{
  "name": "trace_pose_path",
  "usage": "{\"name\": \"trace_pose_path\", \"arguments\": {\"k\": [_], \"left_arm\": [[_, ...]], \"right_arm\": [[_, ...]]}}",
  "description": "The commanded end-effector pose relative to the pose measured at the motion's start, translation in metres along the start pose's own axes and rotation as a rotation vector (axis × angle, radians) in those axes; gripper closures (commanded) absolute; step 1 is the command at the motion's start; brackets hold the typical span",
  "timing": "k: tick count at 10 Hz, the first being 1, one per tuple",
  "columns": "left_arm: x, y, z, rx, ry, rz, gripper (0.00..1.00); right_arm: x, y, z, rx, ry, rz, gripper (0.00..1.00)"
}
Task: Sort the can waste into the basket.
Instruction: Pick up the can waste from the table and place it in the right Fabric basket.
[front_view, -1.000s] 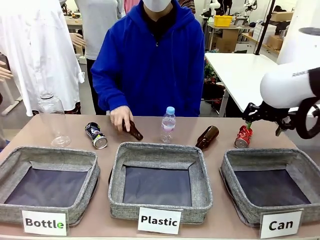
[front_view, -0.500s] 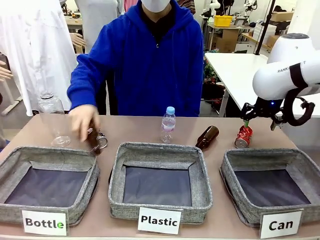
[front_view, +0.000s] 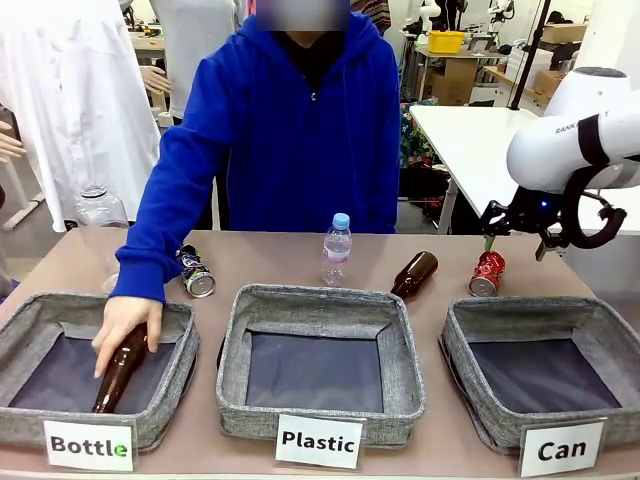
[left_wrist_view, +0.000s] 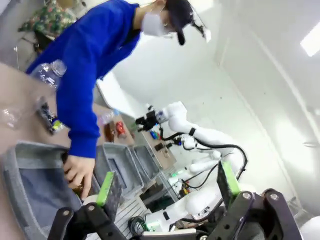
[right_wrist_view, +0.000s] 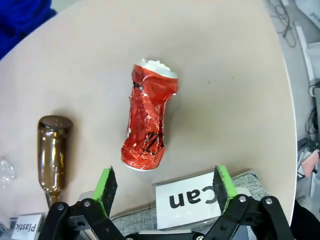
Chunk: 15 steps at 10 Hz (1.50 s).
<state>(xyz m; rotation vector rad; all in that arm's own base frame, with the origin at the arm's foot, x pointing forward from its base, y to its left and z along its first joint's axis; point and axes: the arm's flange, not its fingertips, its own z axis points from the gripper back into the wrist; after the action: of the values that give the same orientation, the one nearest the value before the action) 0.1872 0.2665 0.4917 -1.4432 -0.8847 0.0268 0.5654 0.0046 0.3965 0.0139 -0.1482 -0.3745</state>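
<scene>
Crushed red metal can (front_view: 487, 273) (right_wrist_view: 148, 121) lying far-to-near by the table's right edge, near end facing grey fabric "Can" basket (front_view: 545, 306). Right gripper (front_view: 497, 238) (right_wrist_view: 165, 176) hovering above, jaws wide. Brown glass bottle (front_view: 120, 375) newly entering "Bottle" basket (front_view: 90, 303).

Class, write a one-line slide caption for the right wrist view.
Open right gripper hovers above a crushed red can lying beside a brown bottle.

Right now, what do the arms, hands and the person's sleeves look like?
Right arm: white rounded shell, dark lettering, black cable looping at the wrist. Right hand and left hand: black two-finger, green pads. Person: blue hooded top, long sleeve.
</scene>
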Motion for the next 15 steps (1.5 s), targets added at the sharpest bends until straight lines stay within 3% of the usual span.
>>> {"name": "trace_pose_path", "arguments": {"k": [1, 3, 4, 5, 7, 9, 12, 15], "left_arm": [[0.016, -0.008, 0.055, 0.037, -0.056, -0.057, 0.00], [0.025, -0.014, 0.093, 0.019, -0.133, -0.085, 0.00], [0.024, -0.011, 0.089, 0.006, -0.117, -0.082, 0.00], [0.018, -0.008, 0.077, 0.014, -0.089, -0.073, 0.00], [0.008, -0.012, 0.027, 0.020, -0.014, -0.056, 0.00], [-0.015, -0.009, -0.029, 0.013, 0.124, -0.014, 0.00], [-0.052, 0.033, -0.119, 0.079, 0.406, 0.071, 0.00], [-0.071, 0.083, -0.151, 0.297, 0.491, 0.119, 0.00]], "right_arm": [[0.010, 0.002, -0.007, 0.033, 0.018, 0.024, 0.00], [0.015, 0.008, -0.012, 0.023, 0.006, -0.008, 0.00], [0.017, 0.011, -0.013, 0.006, 0.007, -0.105, 0.00], [0.017, 0.012, -0.015, 0.013, 0.018, -0.197, 0.00], [0.017, 0.015, -0.020, 0.038, 0.027, -0.241, 0.00], [0.016, 0.016, -0.026, 0.030, 0.028, -0.234, 0.00], [0.021, 0.021, -0.045, 0.012, -0.002, -0.212, 0.00], [0.025, 0.028, -0.075, -0.079, 0.020, -0.206, 0.00]]}}
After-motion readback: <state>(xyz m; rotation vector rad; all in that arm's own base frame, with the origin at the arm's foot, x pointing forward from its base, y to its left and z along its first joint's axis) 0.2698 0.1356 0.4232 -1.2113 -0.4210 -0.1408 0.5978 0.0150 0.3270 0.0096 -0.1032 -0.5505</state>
